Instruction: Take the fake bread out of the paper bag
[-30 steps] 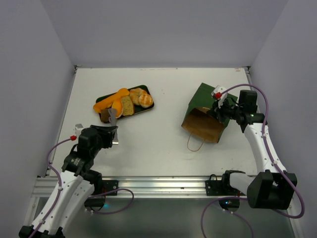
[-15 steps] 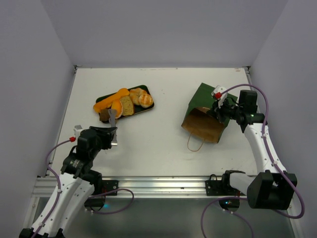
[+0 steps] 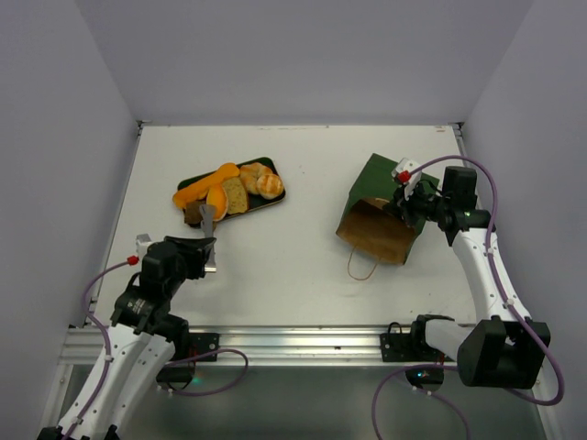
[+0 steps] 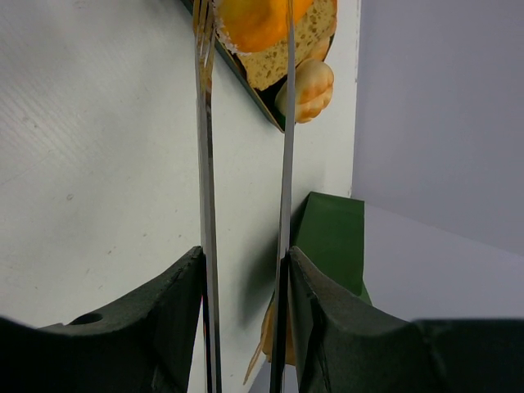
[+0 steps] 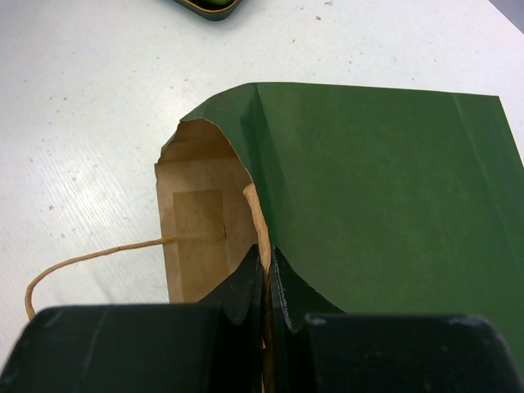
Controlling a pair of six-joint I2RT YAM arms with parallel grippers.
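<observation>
The fake bread lies on a dark green flat tray (image 3: 277, 196): a long orange loaf (image 3: 204, 186), a tan slice (image 3: 236, 194), golden rolls (image 3: 263, 181) and a dark brown chunk (image 3: 193, 214). The paper bag (image 3: 381, 206) lies on its side, its brown mouth facing the near left. No bread shows inside it. My right gripper (image 3: 404, 205) is shut on the bag's upper mouth edge (image 5: 264, 237). My left gripper (image 3: 210, 253) holds thin metal tongs (image 3: 207, 218) just near of the tray. The blades (image 4: 205, 147) stand apart with nothing between them.
The bag's twine handle (image 3: 359, 268) loops onto the white table toward the near edge. Grey walls stand to the left, right and far side. The tray's rim (image 4: 255, 84) and the bag (image 4: 332, 237) show past the tongs in the left wrist view.
My left arm has drawn back a little toward the near edge with the tongs. The right gripper and the bag have not moved.
</observation>
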